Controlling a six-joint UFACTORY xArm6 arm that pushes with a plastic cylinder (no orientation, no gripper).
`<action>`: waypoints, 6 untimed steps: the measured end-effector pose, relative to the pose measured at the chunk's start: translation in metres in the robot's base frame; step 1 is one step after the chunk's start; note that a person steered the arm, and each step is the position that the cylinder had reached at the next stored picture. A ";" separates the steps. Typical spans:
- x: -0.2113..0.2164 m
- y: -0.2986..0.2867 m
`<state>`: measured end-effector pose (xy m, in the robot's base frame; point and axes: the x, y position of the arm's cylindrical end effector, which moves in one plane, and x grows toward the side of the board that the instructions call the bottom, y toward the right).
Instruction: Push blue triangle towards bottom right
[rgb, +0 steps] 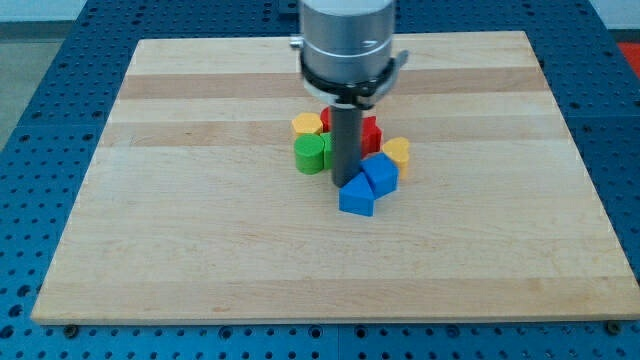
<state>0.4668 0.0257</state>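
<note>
Pale wooden tabletop (200, 250) on blue pegboard (40, 60), carrying one tight cluster of blocks near its middle: yellow block (307, 124) and green cylinder (311, 153) at the view's left, red block (370, 133) behind, yellow heart (397, 153) at right, two blue blocks (381, 173) (356, 197) touching in front.

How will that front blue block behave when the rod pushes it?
The front blue block looks rigid, so it should probably slide flat on the wooden board, not roll. My tip sits at its upper-left edge, so it may turn.
</note>
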 end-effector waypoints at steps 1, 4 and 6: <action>0.002 0.010; 0.026 -0.045; 0.036 0.010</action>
